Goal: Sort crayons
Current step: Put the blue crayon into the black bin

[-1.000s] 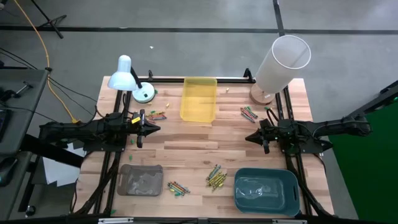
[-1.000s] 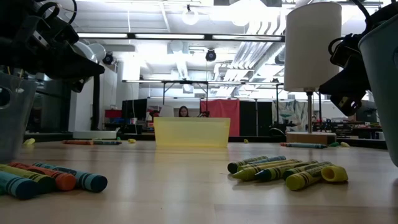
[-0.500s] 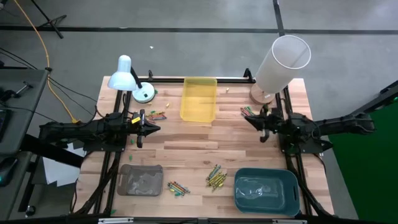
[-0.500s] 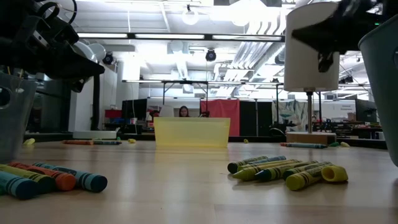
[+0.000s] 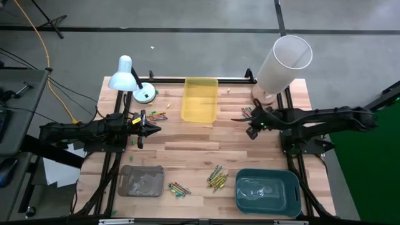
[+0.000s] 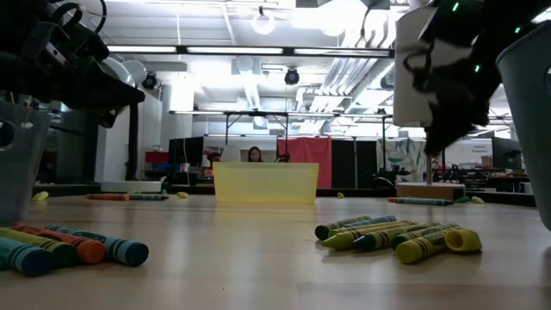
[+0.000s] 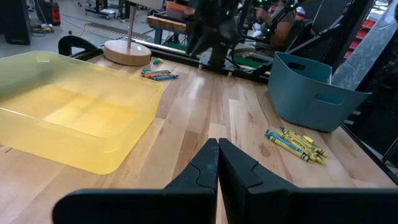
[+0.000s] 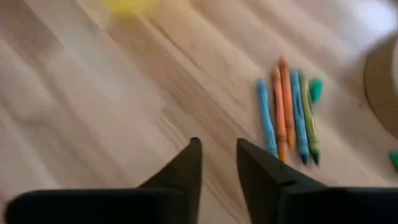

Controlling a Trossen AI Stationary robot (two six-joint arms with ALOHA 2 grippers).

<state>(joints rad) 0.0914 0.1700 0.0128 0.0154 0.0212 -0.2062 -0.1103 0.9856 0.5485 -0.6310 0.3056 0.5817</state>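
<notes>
Beside white cylinder (image 5: 284,62): crayons (image 5: 250,114), right end effector (image 5: 250,125) parted above.

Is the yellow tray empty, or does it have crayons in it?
Empty. The yellow tray shows only its bare bottom in the high and left wrist views; no crayons lie inside.

Robotics lab, open hall with ceiling ducts (image 6: 362,73), strip lights (image 6: 258,49), workbenches (image 6: 258,114) behind a wooden table (image 5: 187,147)

left hand (image 5: 152,130): closed, empty | right hand (image 5: 249,127): fingers parted, empty
</notes>
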